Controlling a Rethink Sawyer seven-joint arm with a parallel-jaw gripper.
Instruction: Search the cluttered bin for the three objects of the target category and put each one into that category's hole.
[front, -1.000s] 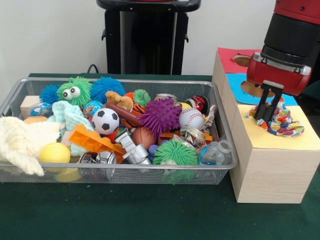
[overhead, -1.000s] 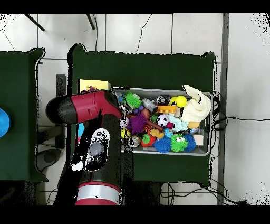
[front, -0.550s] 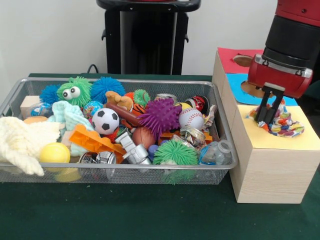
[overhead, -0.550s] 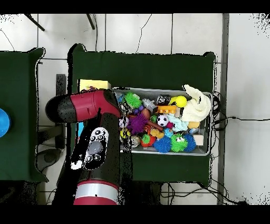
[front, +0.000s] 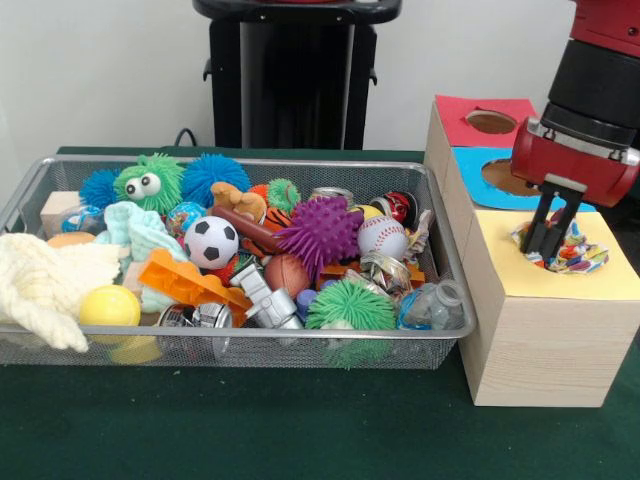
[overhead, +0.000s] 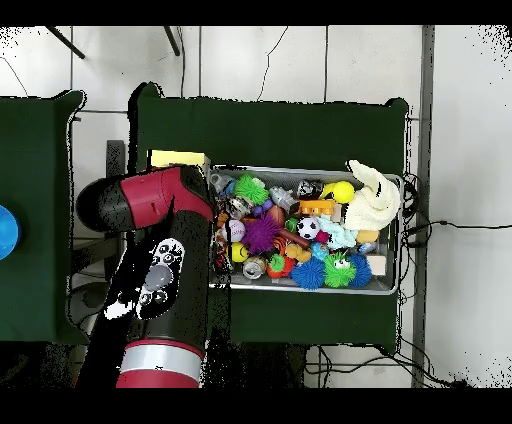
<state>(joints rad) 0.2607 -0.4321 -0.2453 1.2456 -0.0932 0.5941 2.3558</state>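
Observation:
My gripper (front: 548, 250) reaches down into the hole in the yellow top (front: 520, 278) of the wooden box at the right. Its fingers are close together, shut on a multicoloured patterned cloth (front: 578, 252). The cloth lies bunched in that hole, partly sunk below the rim. The wire mesh bin (front: 240, 338) to the left holds a jumble: a soccer ball (front: 211, 241), a purple spiky ball (front: 322, 232), a baseball (front: 382, 237), a cream knitted cloth (front: 40, 285) and a pale green cloth (front: 140, 232). In the overhead view the arm (overhead: 160, 250) hides the gripper and most of the box.
Behind the yellow section the box has a blue section with a hole (front: 500, 176) and a red section with a hole (front: 491, 121). The bin's wire wall stands close against the box's left side. A black pedestal (front: 295, 75) rises behind the bin.
The gripper has shifted right and slightly down over the yellow hole. The multicoloured cloth, earlier heaped above the rim, now sits lower in the hole.

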